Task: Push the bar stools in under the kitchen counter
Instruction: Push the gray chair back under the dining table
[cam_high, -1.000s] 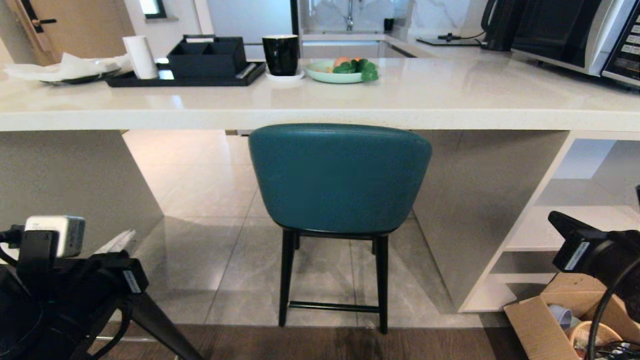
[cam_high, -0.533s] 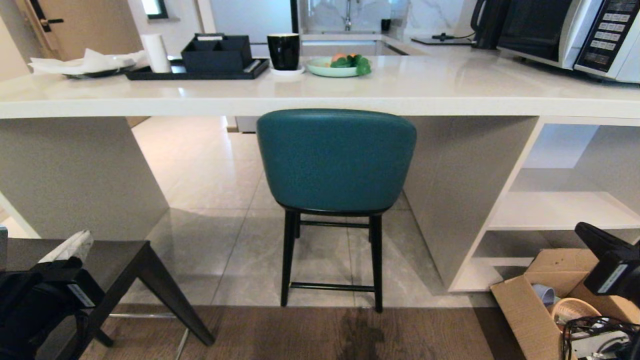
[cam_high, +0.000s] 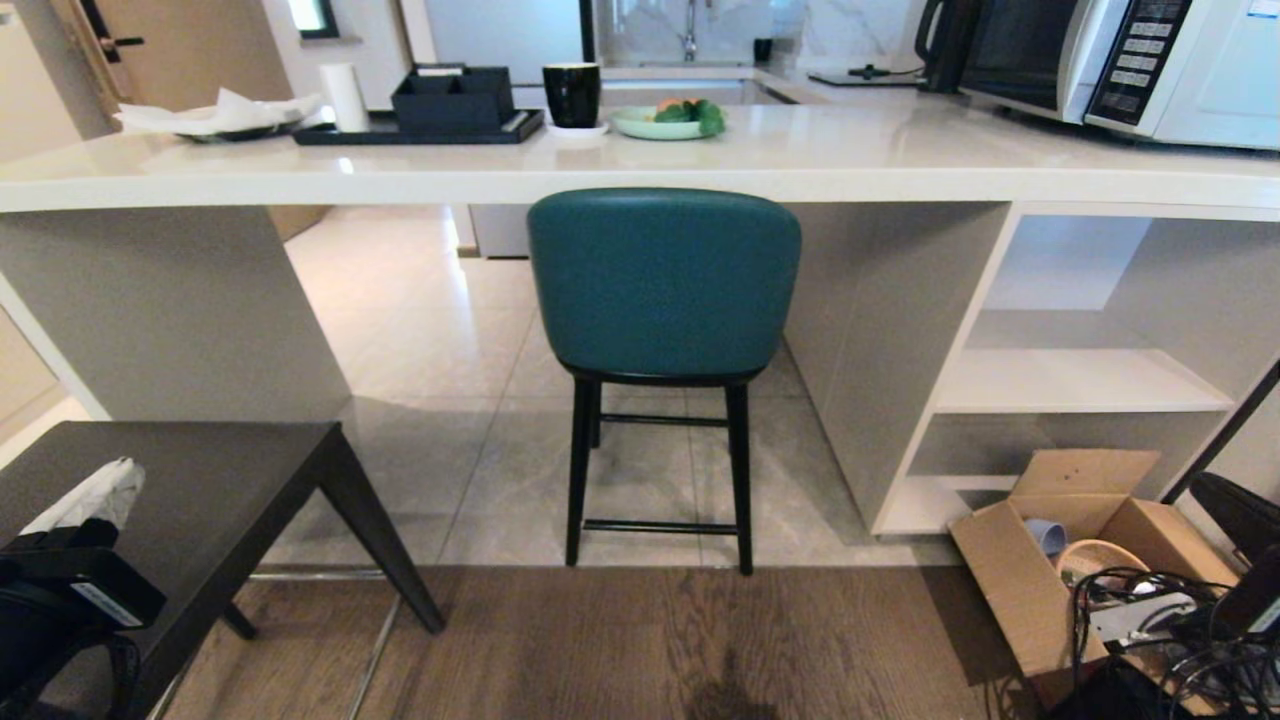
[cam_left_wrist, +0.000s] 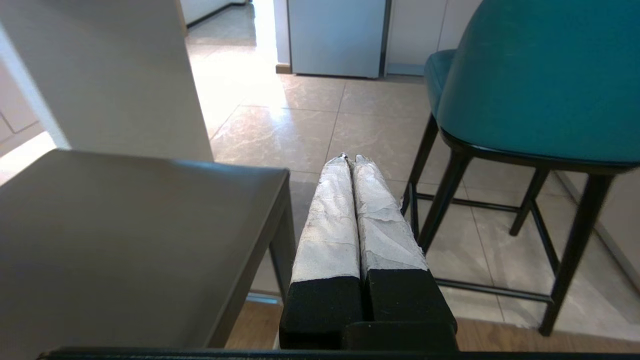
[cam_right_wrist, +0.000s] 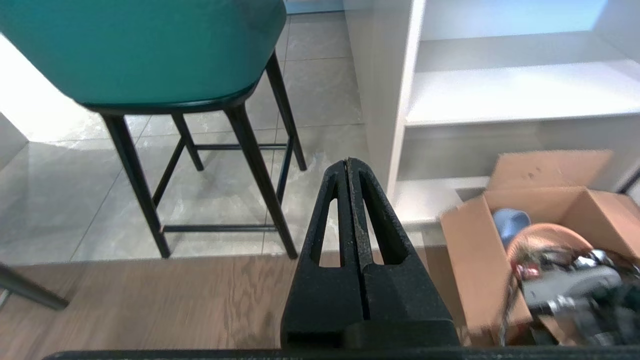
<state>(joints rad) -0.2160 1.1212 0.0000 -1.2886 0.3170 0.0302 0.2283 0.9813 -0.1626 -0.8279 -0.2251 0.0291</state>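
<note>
Teal stool sits tucked under the counter; grey stool stands well short of the counter, at its left end; left gripper and right gripper both pinched closed, empty; next: shove grey stool in.

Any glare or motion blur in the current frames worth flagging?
Head view: sharp; window glare on the glossy white countertop. Left wrist view: backlight blows out the pale floor tiles behind the teal leather stool; shut left tool crisp. Right wrist view: open cardboard box and the white shelf cubbies smear with motion blur; shut right tool sharp.
</note>
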